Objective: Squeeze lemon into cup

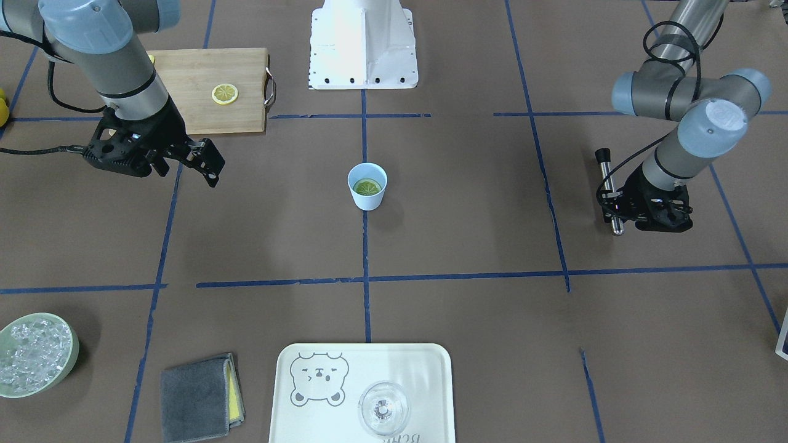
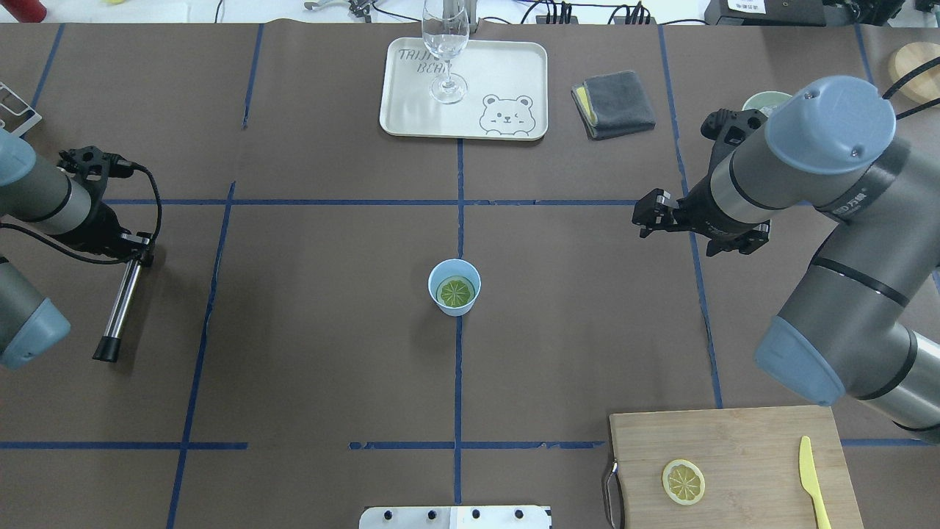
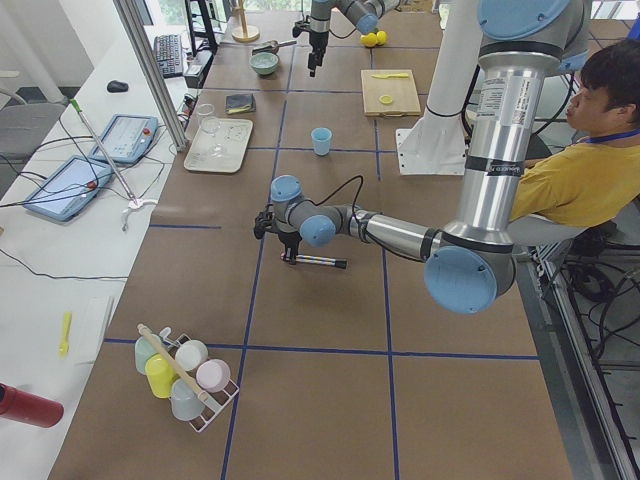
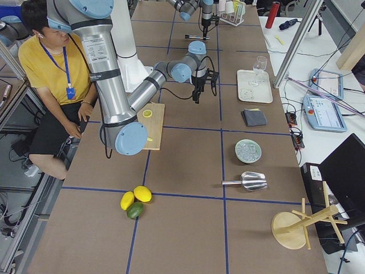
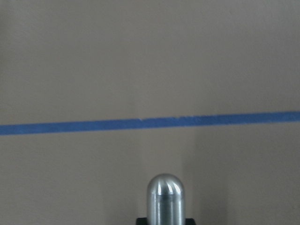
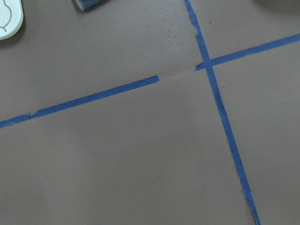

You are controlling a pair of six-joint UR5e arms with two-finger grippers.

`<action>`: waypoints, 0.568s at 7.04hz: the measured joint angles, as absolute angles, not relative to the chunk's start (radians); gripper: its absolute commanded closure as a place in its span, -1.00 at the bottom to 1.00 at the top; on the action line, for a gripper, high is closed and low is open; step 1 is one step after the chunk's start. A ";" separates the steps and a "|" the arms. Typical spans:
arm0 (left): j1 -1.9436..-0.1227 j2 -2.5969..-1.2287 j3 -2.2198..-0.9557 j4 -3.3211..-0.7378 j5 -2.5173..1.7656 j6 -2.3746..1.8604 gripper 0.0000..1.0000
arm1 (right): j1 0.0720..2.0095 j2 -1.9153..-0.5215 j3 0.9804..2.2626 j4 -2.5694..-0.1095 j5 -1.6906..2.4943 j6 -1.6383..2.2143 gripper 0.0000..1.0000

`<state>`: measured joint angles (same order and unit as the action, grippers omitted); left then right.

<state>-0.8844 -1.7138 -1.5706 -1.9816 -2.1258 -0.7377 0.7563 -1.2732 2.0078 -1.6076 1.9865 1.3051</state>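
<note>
The light-blue cup (image 1: 367, 200) (image 2: 454, 305) stands upright at the table's centre. A lime slice (image 1: 367, 187) (image 2: 454, 292) lies flat inside it and looks greenish. A yellow lemon slice (image 1: 225, 93) (image 2: 683, 482) lies on the wooden cutting board (image 1: 184, 74). My right gripper (image 1: 212, 167) (image 2: 650, 217) is open and empty, above the table between the board and the cup, well apart from both. My left gripper (image 1: 615, 206) (image 2: 136, 246) is shut on a metal rod (image 2: 121, 301) (image 5: 164, 199) with a black tip, far from the cup.
A white bear tray (image 1: 418, 369) holds a clear stemmed glass (image 1: 383, 407). A grey cloth (image 1: 200, 397) and a pale green bowl of ice (image 1: 34, 363) sit along that table edge. A yellow plastic knife (image 2: 811, 477) lies on the board. The white robot base (image 1: 363, 46) stands behind the cup.
</note>
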 measured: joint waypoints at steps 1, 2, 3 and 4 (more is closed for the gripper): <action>-0.880 -1.716 -1.566 -1.982 -2.126 -0.738 1.00 | 0.756 -1.273 2.007 -1.608 1.987 1.305 -1.00; -0.881 -1.714 -1.565 -1.980 -2.127 -0.738 1.00 | 0.755 -1.272 2.007 -1.608 1.986 1.305 -1.00; -0.883 -1.711 -1.564 -1.979 -2.128 -0.738 1.00 | 0.755 -1.272 2.007 -1.608 1.987 1.305 -1.00; -0.886 -1.710 -1.564 -1.979 -2.129 -0.738 1.00 | 0.755 -1.272 2.006 -1.608 1.986 1.305 -1.00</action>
